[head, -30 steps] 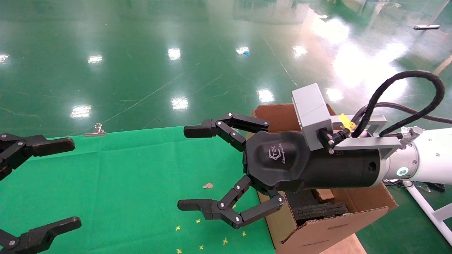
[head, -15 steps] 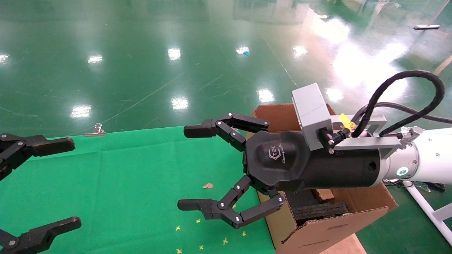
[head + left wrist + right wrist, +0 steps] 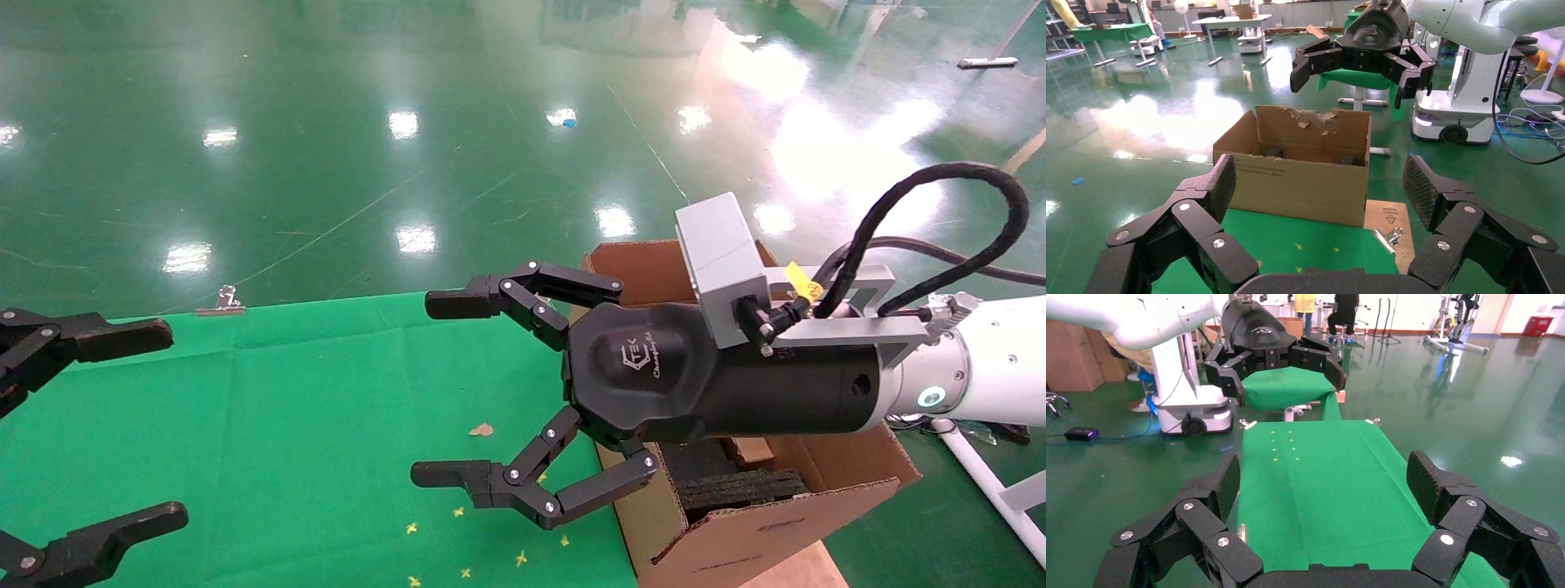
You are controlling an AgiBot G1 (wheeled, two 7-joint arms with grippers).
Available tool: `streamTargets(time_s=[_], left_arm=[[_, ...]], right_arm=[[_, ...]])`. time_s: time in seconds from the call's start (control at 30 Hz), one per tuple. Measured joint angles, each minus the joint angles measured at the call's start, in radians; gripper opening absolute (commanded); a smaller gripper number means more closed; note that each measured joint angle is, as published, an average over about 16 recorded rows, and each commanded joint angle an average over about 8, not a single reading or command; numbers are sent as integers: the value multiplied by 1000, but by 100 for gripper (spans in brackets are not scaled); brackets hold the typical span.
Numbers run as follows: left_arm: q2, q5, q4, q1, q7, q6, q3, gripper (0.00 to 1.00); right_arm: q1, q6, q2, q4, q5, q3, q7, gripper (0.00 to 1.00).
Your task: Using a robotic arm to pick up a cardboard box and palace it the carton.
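Change: right gripper [image 3: 433,388] and left gripper [image 3: 155,425] stay unmoved, fingers wide, empty.
Logo: gripper body reads perhaps "TEK".
Carton [image 3: 760,531]: lower right.

Two pincers [image 3: 433,389] [image 3: 122,425], one carton [image 3: 735,539], several clips [image 3: 221,306].

The robotic arm [image 3: 989,359], white and tubular with a green-lit ring, reaches in from the right, level above the carton's middle. Its black gripper [image 3: 433,388] has fingers spread wide over the green cloth, holding nothing. The carton [image 3: 735,523], large brown corrugated cardboard, stands at the right with flaps upright, one torn ragged, and black foam blocks [image 3: 739,488] inside.
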Motion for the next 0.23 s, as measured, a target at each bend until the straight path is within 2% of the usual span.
streamTargets(time_s=[0.23], left_arm=[[0, 0, 0, 0, 0, 0, 0, 100]], right_arm=[[0, 0, 0, 0, 0, 0, 0, 100]])
